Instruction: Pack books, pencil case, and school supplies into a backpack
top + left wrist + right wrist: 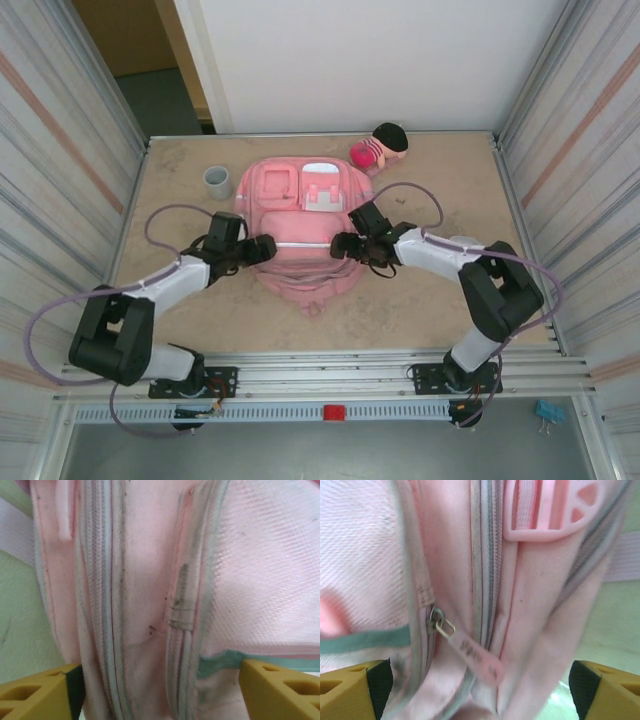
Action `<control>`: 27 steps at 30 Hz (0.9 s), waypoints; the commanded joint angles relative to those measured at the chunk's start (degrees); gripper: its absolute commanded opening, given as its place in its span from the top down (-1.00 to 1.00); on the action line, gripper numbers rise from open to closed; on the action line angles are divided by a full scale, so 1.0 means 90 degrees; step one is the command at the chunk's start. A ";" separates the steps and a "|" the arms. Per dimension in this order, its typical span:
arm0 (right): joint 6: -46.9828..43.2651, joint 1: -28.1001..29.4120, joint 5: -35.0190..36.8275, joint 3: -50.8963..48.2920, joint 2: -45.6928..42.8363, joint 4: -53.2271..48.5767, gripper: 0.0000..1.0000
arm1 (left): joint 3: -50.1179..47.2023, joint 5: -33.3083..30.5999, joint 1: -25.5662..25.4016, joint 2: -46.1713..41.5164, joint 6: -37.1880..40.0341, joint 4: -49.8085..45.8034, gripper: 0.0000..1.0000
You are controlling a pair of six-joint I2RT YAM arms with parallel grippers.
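The pink backpack [300, 215] lies flat in the middle of the table, front pockets up. My left gripper [268, 248] is at its left side and my right gripper [338, 243] at its right side, both low on the bag. In the left wrist view the yellow fingers [30, 695] stand wide apart, open [157, 690], around a zipped seam of the backpack [140, 580]. In the right wrist view the gripper is open [480, 690] around the bag's edge [535, 605], with a zipper pull tab [475, 657] between the fingers. The books, pencil case and school supplies are out of view.
A grey cup [218, 182] stands left of the backpack's top. A pink-and-black plush doll [380, 148] lies at the back, right of centre. Striped walls close in both sides of the table [440, 310]. A metal rail runs along the near edge.
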 commanded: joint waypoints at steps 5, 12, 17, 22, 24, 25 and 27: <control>-0.1040 0.0078 0.1428 0.0966 -0.2245 -0.1769 -0.97 | 0.1123 -0.1443 -0.0018 -0.2400 0.1406 -0.1455 -0.97; -0.2587 -0.0465 0.2327 0.0067 -0.3740 -0.0680 -0.97 | -0.0032 -0.3133 -0.0027 -0.3988 0.2976 -0.0034 -0.97; -0.3901 -0.1403 0.1904 -0.1638 -0.4819 0.1135 -0.97 | -0.1805 -0.3630 -0.0028 -0.4793 0.3523 0.1867 -0.97; -0.4475 -0.2777 0.0645 -0.3150 -0.4987 0.2751 -0.97 | -0.3372 -0.3601 -0.0009 -0.4418 0.4211 0.4022 -0.97; -0.4428 -0.3291 0.0280 -0.3642 -0.4798 0.3446 -0.97 | -0.3512 -0.3763 0.0002 -0.3914 0.4295 0.4249 -0.97; -0.4428 -0.3427 0.0197 -0.3887 -0.4696 0.3828 -0.97 | -0.3525 -0.3722 0.0032 -0.3699 0.4309 0.4302 -0.97; -0.4474 -0.3596 0.0207 -0.4375 -0.4359 0.4839 -0.97 | -0.3777 -0.3428 0.0243 -0.2975 0.4221 0.5085 -0.97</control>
